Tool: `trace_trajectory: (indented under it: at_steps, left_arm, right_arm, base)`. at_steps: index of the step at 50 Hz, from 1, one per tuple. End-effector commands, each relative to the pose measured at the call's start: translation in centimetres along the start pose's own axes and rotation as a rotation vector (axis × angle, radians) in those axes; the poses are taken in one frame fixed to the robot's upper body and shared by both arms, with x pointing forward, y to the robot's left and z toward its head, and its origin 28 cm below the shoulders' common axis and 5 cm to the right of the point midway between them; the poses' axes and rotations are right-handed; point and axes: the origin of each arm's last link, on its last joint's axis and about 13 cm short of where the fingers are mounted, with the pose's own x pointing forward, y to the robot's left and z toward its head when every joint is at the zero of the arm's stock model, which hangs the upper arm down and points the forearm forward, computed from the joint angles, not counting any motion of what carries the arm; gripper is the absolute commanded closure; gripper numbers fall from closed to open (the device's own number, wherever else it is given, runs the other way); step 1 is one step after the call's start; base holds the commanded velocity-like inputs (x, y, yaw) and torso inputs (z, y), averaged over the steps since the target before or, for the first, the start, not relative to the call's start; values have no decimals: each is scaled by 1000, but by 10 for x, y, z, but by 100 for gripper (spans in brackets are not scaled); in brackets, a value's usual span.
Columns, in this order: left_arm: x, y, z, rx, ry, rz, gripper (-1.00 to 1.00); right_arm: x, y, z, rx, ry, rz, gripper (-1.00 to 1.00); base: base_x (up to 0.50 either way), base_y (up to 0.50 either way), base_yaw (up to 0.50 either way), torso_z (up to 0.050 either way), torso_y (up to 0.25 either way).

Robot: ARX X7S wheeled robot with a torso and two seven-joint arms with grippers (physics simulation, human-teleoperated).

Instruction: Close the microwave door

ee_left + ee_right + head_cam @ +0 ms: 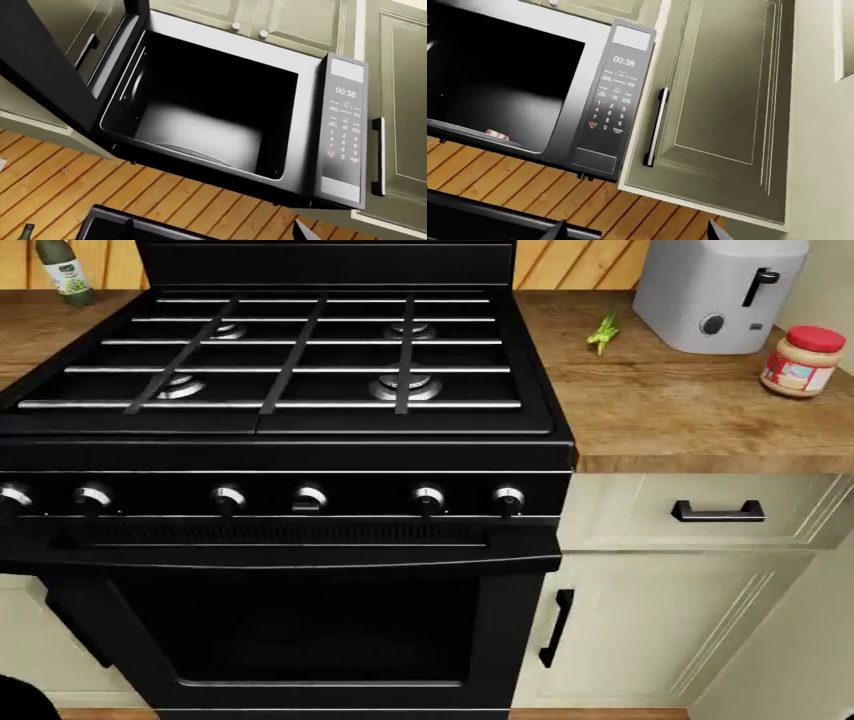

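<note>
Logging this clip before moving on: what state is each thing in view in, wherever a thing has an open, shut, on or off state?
Microwave door: swung wide open.
Microwave display: lit, reading 00:38.
Tall cabinet door beside the microwave: shut.
Oven door: shut.
Stove burners: no flame.
Drawer: shut.
Peanut butter jar: lid on.
Grippers: open.

From my head camera I note a brown wooden countertop (667, 410) running either side of the black gas stove (287, 380). On its right section stand a grey toaster (714, 290), a red-lidded jar of peanut butter (801, 362) near it, and a small green vegetable sprig (603, 332) lying flat. On the left section stands a green glass bottle (62, 270).
</note>
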Motion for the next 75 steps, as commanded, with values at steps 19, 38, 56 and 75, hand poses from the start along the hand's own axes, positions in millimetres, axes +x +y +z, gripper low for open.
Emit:
trace_trajectory:
  at_steps: [19,38,56,75]
  left_arm:
    - [0,8,52,-9,-178,9,-100]
    - [-3,7,55,-15,-184,0,-100]
    - [-4,6,55,-17,-184,-5,-100]
    - [-4,6,56,-18,-186,-5,-100]
  right_arm:
    - [-5,-33,54,-20,-62,-70,-100]
    - [-8,-31,52,-55,-95,-37,-100]
    - [-8,-32,55,-55,-100,-51,-100]
    - [-10,-32,56,-96,-144,-32,-100]
  base:
    - [-206,0,0,0,0]
    - [-350,346,0,0,0]
    - [-254,500,0,0,0]
    - [-73,500,0,0,0]
